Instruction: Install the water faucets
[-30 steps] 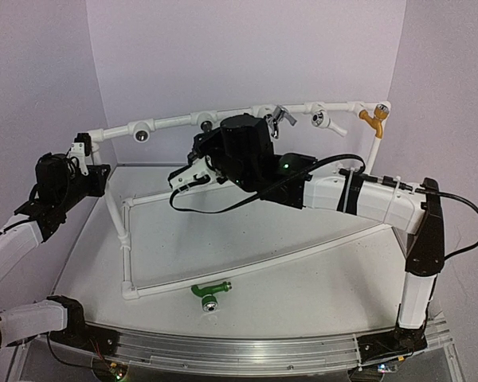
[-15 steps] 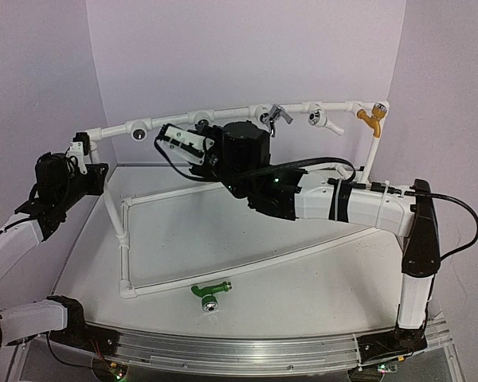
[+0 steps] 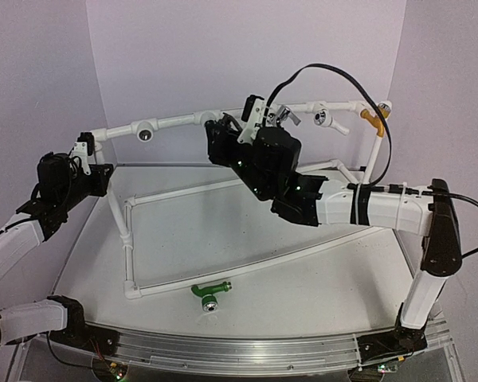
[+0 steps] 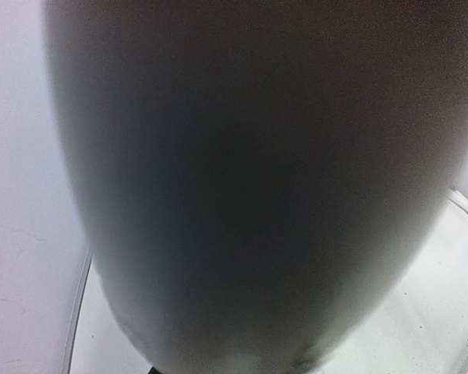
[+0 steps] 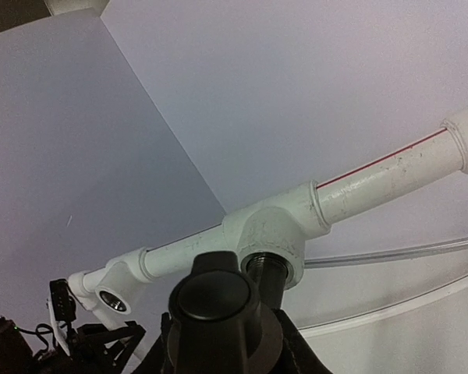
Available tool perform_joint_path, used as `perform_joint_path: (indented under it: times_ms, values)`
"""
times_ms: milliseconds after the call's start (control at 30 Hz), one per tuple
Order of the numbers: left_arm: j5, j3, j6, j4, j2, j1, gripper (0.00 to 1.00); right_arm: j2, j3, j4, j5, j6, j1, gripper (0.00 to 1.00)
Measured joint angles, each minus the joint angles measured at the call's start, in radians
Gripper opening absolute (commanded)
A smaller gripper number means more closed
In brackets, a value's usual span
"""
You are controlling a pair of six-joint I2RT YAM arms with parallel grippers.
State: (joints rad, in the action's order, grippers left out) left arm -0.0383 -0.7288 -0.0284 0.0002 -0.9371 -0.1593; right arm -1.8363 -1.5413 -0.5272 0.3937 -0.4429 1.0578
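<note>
The dark brown-black faucet [image 5: 218,312] is between the fingers of my right gripper [image 3: 221,134]. Its threaded end [image 5: 267,274] sits in the mouth of a white tee fitting [image 5: 274,231] on the top rail of the white pipe frame [image 3: 175,121]. In the top view my wrist hides this faucet. The bright green faucet [image 3: 209,291] lies on the table in front of the frame, far from both grippers. My left gripper [image 3: 83,150] is at the frame's left upper corner, and a blurred dark shape [image 4: 249,195] fills its wrist view.
A grey-handled tap [image 3: 280,117], a white tap [image 3: 327,119] and an orange-yellow tap [image 3: 372,118] sit on the rail to the right. An empty socket [image 3: 145,135] is on the left, also seen in the right wrist view [image 5: 113,300]. The right arm's cable [image 3: 334,76] loops above the rail.
My right wrist has turned and swung right and up along the rail, its cable now looping overhead. The left arm and the green faucet have not moved.
</note>
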Motion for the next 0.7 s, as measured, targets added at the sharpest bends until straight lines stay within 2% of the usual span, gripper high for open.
perform_joint_path:
  times_ms: [100, 233, 500, 600, 700]
  values:
    - [0.000, 0.000, -0.002, 0.000, 0.000, 0.001, 0.00, 0.013, 0.029, -0.007, -0.038, -0.050, -0.012, 0.64]
    - [-0.002, 0.000, 0.001, 0.000, 0.001, 0.002, 0.00, 0.056, 0.103, -0.008, -0.123, -0.032, -0.040, 0.75]
    - [-0.003, 0.000, -0.005, -0.001, 0.001, 0.005, 0.00, 0.254, 0.351, 0.021, -0.297, 0.132, -0.052, 0.87]
    - [-0.003, 0.000, -0.005, -0.001, 0.001, 0.005, 0.00, 0.299, 0.390, 0.109, -0.386, 0.276, -0.045, 0.89]
    - [-0.004, 0.000, -0.005, -0.001, 0.001, 0.006, 0.00, 0.332, 0.391, 0.267, -0.439, 0.501, -0.009, 0.89]
